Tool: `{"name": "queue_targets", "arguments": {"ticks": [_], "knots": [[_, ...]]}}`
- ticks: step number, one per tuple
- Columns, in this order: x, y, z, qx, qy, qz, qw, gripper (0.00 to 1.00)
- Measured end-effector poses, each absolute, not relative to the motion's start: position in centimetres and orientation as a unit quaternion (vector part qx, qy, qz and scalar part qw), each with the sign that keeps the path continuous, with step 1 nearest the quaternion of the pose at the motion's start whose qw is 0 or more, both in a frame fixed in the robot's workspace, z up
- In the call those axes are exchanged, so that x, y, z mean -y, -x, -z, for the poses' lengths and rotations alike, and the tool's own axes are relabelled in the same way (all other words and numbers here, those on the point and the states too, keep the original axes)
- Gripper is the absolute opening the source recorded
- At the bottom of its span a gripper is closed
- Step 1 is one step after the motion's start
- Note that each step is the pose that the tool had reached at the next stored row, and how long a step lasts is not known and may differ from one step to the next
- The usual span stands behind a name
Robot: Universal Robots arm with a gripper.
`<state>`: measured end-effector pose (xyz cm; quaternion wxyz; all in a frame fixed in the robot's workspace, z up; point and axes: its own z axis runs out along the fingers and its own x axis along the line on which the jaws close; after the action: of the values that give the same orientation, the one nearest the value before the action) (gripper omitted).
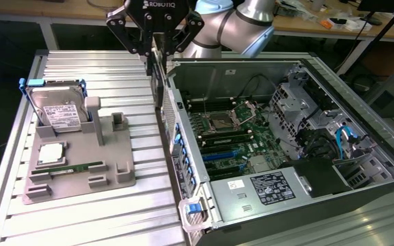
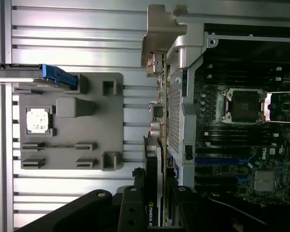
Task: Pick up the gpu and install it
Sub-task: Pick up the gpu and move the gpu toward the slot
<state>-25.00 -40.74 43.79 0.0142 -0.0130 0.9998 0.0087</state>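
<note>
The two black fingers [image 2: 135, 205] of the gripper [image 1: 159, 51] are drawn in tight on the gpu [image 1: 158, 77], pinching the thin card by its flat faces so that it hangs edge-on and upright below them. In the wrist view the gripper [image 2: 154, 193] has the gpu [image 2: 151, 164] running away from it, with the silver bracket and its ports at the far end. The card is in the air, clear of the table [image 1: 101, 215], just beside the perforated rear wall of the open computer case [image 1: 361, 154]; whether it touches that wall cannot be told. Inside the case lie the green motherboard [image 1: 224, 133] and, nearer the front corner, the power supply [image 1: 272, 187]. On the exterior view's left, well apart from the card, a grey holder [image 1: 80, 179] sits on the table with a hard drive [image 1: 60, 110] standing in it, a square chip [image 1: 50, 154] and a narrow memory stick [image 1: 74, 167].
</note>
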Motion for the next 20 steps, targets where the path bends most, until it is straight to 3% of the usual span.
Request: {"name": "queue_targets", "arguments": {"ticks": [20], "knots": [[40.7,20.5,-43.7,-1.0,0.013,-0.009,0.014,0.27]]}}
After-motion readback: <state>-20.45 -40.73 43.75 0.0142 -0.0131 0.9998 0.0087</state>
